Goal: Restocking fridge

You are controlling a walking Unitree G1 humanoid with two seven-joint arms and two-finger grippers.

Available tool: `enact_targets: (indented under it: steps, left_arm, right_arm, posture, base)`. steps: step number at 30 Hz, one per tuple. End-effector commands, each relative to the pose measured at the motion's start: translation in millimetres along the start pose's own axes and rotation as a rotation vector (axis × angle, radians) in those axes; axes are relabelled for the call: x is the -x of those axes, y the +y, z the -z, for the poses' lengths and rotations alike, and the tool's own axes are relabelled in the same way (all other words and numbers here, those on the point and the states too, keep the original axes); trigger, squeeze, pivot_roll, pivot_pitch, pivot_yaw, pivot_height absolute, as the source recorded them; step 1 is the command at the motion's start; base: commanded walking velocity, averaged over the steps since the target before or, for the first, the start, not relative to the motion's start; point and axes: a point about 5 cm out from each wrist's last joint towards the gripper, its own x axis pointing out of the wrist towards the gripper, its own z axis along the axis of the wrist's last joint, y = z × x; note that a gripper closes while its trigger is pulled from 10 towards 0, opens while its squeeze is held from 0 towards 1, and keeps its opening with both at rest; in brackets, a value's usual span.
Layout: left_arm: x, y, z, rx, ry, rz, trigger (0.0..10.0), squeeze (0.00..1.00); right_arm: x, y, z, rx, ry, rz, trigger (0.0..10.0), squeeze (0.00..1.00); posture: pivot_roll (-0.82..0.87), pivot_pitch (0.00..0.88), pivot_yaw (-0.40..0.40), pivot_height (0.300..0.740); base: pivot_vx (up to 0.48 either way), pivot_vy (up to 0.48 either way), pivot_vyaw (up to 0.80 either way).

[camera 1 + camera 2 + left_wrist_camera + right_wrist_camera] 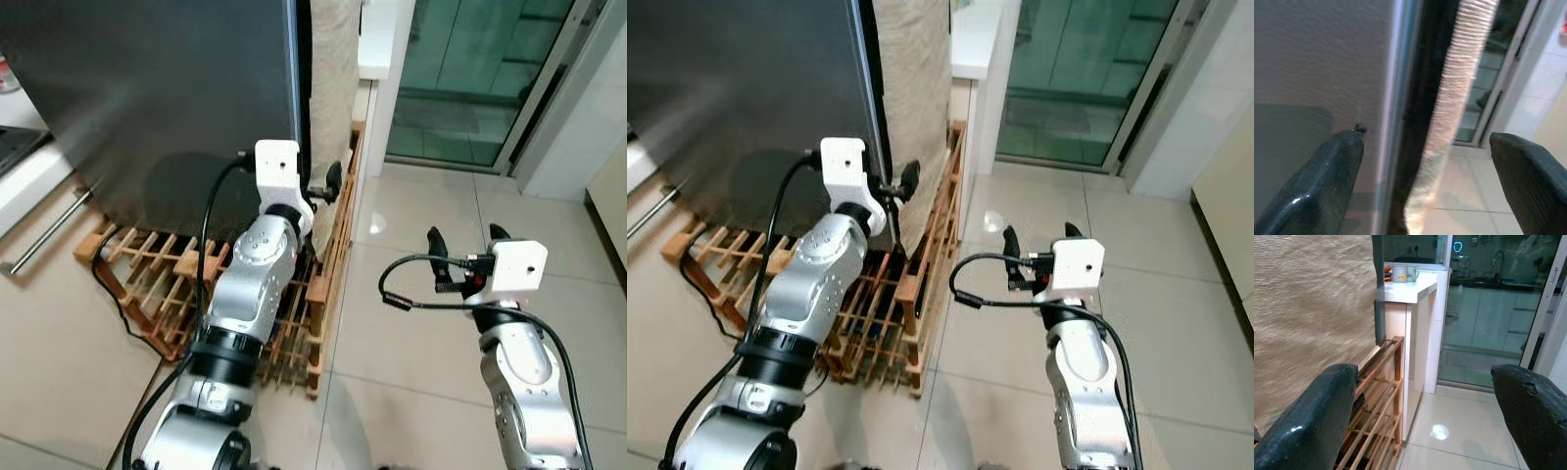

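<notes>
Dark grey steel is what we're up against: the fridge door is shut, standing on a wooden slatted rack, and its right edge meets a black gap beside a beige woven cloth. The left gripper is right at that edge, fingers spread and holding nothing; the left wrist view shows one finger in front of the door face and the other well out over the tiled floor, with the door's edge between them. The right gripper hangs out over the tiles, well apart from the fridge, also spread and empty. Nothing to restock is in either gripper, so the step in hand looks like getting the door open. To do it well, I'd say slide one finger into the dark gap behind the edge, keep the cloth out of the pinch, then pull along the door's swing rather than straight back.
</notes>
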Motion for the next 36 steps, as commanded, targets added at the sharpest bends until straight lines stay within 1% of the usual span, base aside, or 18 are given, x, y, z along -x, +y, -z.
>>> enact_targets:
  steps: [1,5,9,16,23,24,27,31,36]
  left_arm:
    - [-2.1,0.8,-3.3,-0.009,-0.012,-0.019,10.0,0.00]
    - [-8.6,-3.7,-6.4,0.016,-0.025,-0.041,10.0,0.00]
    - [-10.5,-16.0,-16.0,0.048,-0.058,0.014,10.0,0.00]
    - [-9.6,-29.4,-21.0,0.069,-0.071,0.073,10.0,0.00]
    - [-9.4,-32.5,-18.3,0.071,-0.059,0.083,10.0,0.00]
    - [-8.8,-33.7,-18.8,0.084,-0.058,0.093,10.0,0.00]
    - [-6.4,-37.1,-20.4,0.096,-0.057,0.120,10.0,0.00]
    - [-1.4,-39.6,-19.0,0.087,-0.051,0.135,10.0,0.00]
    - [-2.3,-37.4,-17.6,0.079,-0.041,0.123,10.0,0.00]
  right_arm:
    - [-0.1,-3.1,-2.6,0.003,-0.013,0.012,10.0,0.00]
    - [-0.6,-3.5,-3.1,0.006,-0.014,0.015,10.0,0.00]
    - [0.1,-5.0,-3.7,0.012,-0.015,0.020,10.0,0.00]
    - [1.5,-6.7,-3.5,0.016,-0.012,0.026,10.0,0.00]
    - [2.6,-7.4,-3.3,0.019,-0.008,0.025,10.0,0.00]
    - [2.9,-7.2,-3.2,0.020,-0.006,0.023,10.0,0.00]
    - [3.4,-7.3,-3.1,0.021,-0.004,0.020,10.0,0.00]
    - [4.1,-6.9,-2.3,0.022,0.001,0.017,10.0,0.00]
    - [4.7,-5.4,-1.4,0.019,0.003,0.016,10.0,0.00]
  posture:
    - [-0.12,0.000,0.048,0.740]
    - [-0.12,0.000,0.046,0.740]
    - [-0.13,0.000,0.049,0.740]
    - [-0.14,0.000,0.051,0.740]
    - [-0.14,0.000,0.046,0.740]
    - [-0.14,0.000,0.046,0.740]
    - [-0.14,0.000,0.042,0.740]
    - [-0.14,0.000,0.041,0.740]
    - [-0.13,0.000,0.045,0.740]
  base:
    - [0.000,0.000,0.00]
    - [0.000,0.000,0.00]
    - [0.000,0.000,0.00]
    - [0.000,0.000,0.00]
    - [0.000,0.000,0.00]
    - [0.000,0.000,0.00]
    - [0.000,0.000,0.00]
    - [0.000,0.000,0.00]
    - [0.000,0.000,0.00]
